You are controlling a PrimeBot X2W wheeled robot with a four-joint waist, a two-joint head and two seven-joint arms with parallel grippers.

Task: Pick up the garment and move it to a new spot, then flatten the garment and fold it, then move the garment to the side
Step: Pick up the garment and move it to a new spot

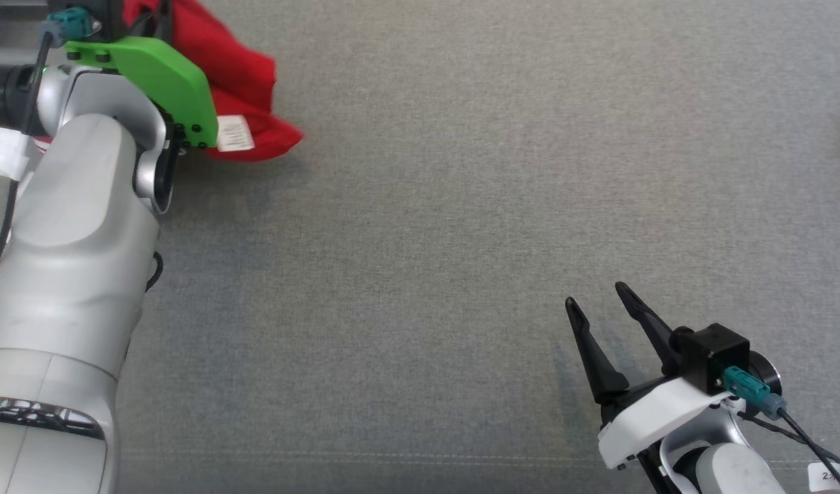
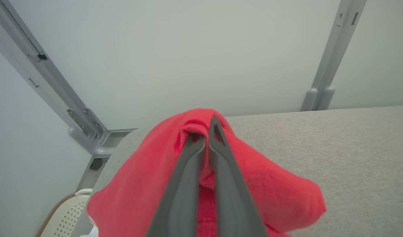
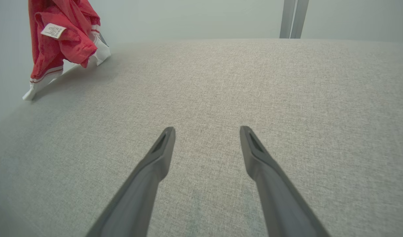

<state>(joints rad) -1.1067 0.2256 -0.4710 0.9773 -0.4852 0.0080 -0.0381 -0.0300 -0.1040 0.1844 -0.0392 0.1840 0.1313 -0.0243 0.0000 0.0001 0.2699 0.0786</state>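
Left pincer (image 2: 208, 131) is clamped on the red garment (image 2: 264, 191), far left on the tabletop (image 1: 461, 206); right pincer (image 1: 595, 295) gapes empty, well apart.

no text readable (garment label (image 3: 52, 31) too blurred)

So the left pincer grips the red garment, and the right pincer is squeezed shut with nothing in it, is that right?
Not quite. The left pincer grips the red garment, but the right pincer stands open, fingers spread over the grey surface with nothing in it; the right wrist view shows it.
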